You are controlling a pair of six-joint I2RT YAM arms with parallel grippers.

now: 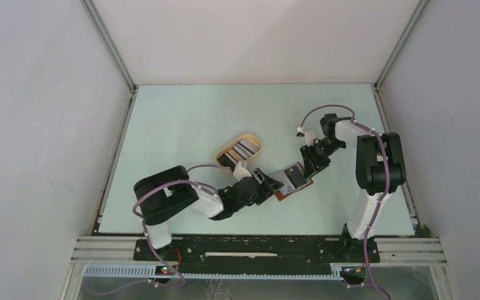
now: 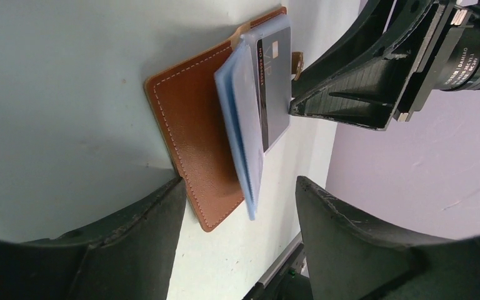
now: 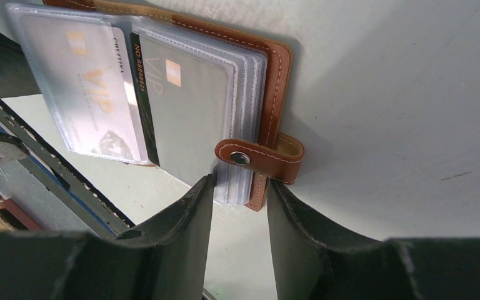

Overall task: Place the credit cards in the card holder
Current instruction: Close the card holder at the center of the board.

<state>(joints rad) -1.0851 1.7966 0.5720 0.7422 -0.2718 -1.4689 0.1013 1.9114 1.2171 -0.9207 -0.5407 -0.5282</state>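
Left gripper (image 2: 239,184) fingers were seen closest to the lens, the jaws spread, with the near corner of the card holder (image 2: 187,125) lying between them. The right gripper (image 3: 239,181) was seen with its jaws pinching the holder's far edge, plastic sleeves (image 3: 240,125) and leather cover together. The pale desk (image 1: 181,119) carried everything. An oval tan tray (image 1: 220,154) was set just behind the left gripper, and several credit cards (image 1: 244,149) were stacked in it. The reddish-brown holder was laid open between the two grippers. A grey VIP card (image 3: 187,106) and a pale VIP card (image 3: 94,94) were held in its sleeves. The snap tab (image 3: 259,159) was folded over the edge, beside the right jaws.
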